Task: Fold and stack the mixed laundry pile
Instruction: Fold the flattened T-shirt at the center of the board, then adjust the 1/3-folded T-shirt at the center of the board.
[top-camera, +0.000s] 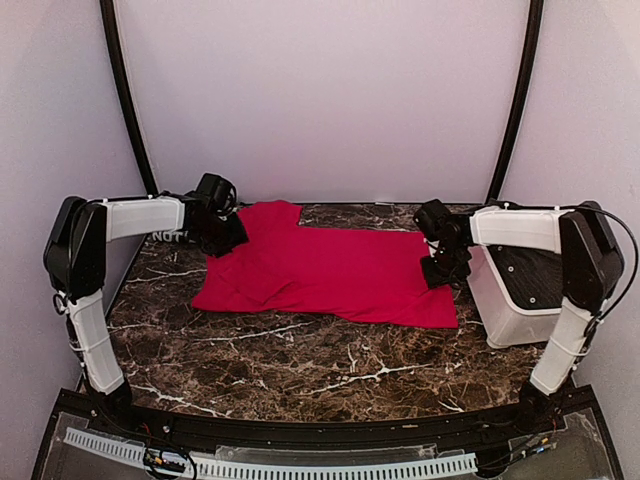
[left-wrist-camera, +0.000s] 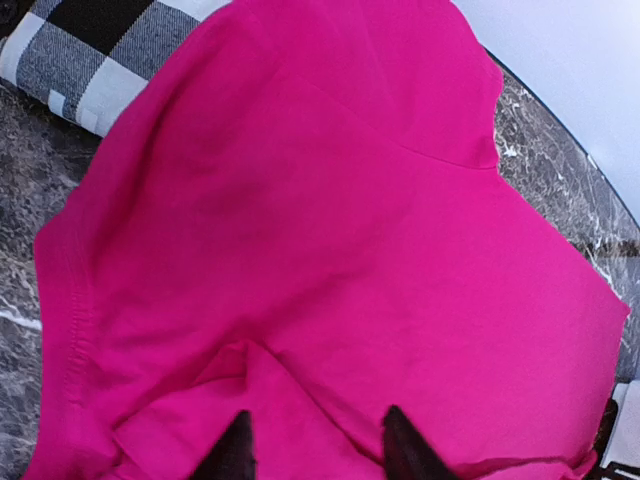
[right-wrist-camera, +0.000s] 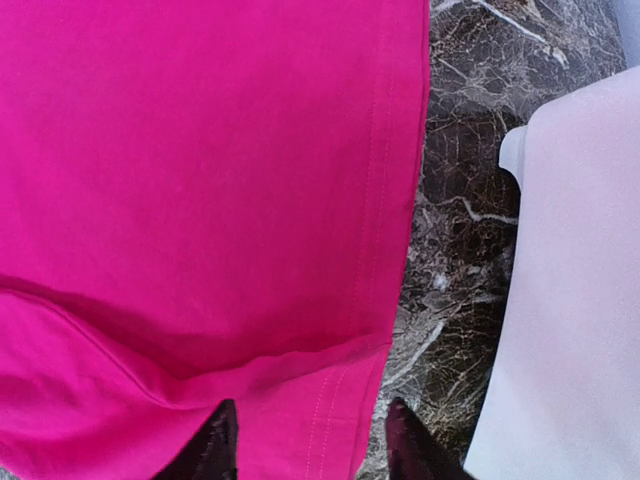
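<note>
Both are standing partway open: left gripper (left-wrist-camera: 320, 452) is sitting over the red shirt (top-camera: 320, 270) at its 10 o'clock corner, pinching nothing. The right gripper (right-wrist-camera: 312, 448) is at the shirt's 3 o'clock hem, tips straddling cloth, no grip showing. Shirt is lying spread mid-table (top-camera: 300, 360). White bin (top-camera: 505, 305) is standing at 3 o'clock, contents hard to make out. Checked cloth (left-wrist-camera: 85, 60) is peeking out from under the shirt at 11 o'clock in the left wrist view, mostly cut off.
</note>
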